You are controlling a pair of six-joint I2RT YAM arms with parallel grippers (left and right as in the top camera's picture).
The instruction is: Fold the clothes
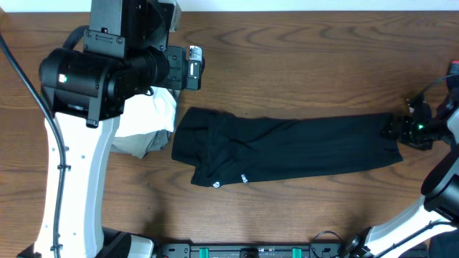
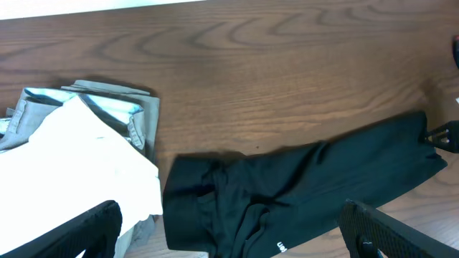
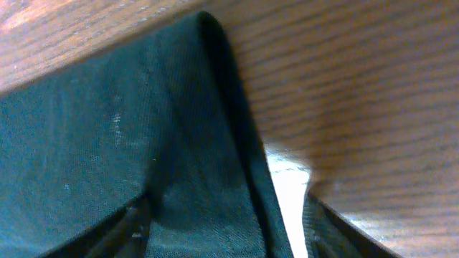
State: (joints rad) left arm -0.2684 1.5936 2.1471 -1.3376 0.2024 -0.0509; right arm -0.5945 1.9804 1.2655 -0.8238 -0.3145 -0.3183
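Across the wood table (image 1: pixel 301 64) lies a black T-shirt (image 1: pixel 287 150); left wrist and overhead show the grey garment (image 2: pixel 140 118) layered; left gripper (image 2: pixel 229 211) gapes, right gripper (image 1: pixel 398 130) unclear

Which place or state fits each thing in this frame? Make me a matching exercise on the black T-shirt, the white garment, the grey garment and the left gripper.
Things:
1. black T-shirt
2. white garment
3. grey garment
4. left gripper

Places or states:
A. lies partly under another garment
B. open wide, holding nothing
C. laid out flat in one long band
D. lies on top of another garment

Pairs: 1-C, 2-D, 3-A, 4-B
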